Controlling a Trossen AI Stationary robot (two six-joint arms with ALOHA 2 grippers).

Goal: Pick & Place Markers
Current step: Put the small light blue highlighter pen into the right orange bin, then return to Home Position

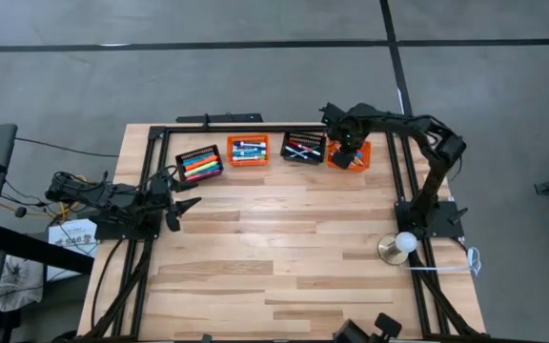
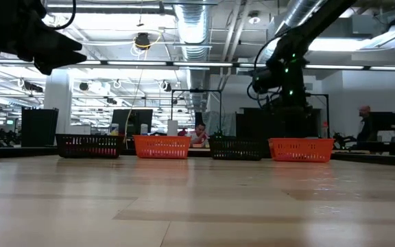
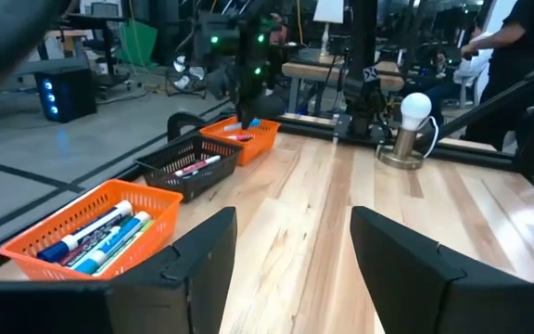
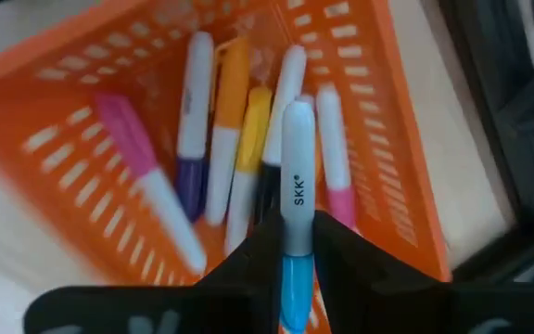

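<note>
The right gripper (image 4: pixel 295 243) hangs over the far right orange basket (image 1: pixel 360 157) at the back of the table (image 1: pixel 284 267); its fingers squeeze a white marker (image 4: pixel 296 153) with a blue end (it says SKK on the side). Just under it, more markers (image 4: pixel 221 158) lie in that basket: white, orange, yellow, pink and purple. Three other baskets stand in the same row: a black one (image 1: pixel 199 163), an orange one (image 1: pixel 248 151) and another black one (image 1: pixel 303 148), all with markers inside. The left gripper (image 1: pixel 181 207) waits at the left side of the table, well away from the baskets; its fingers (image 3: pixel 202 255) are spread apart and hold nothing.
</note>
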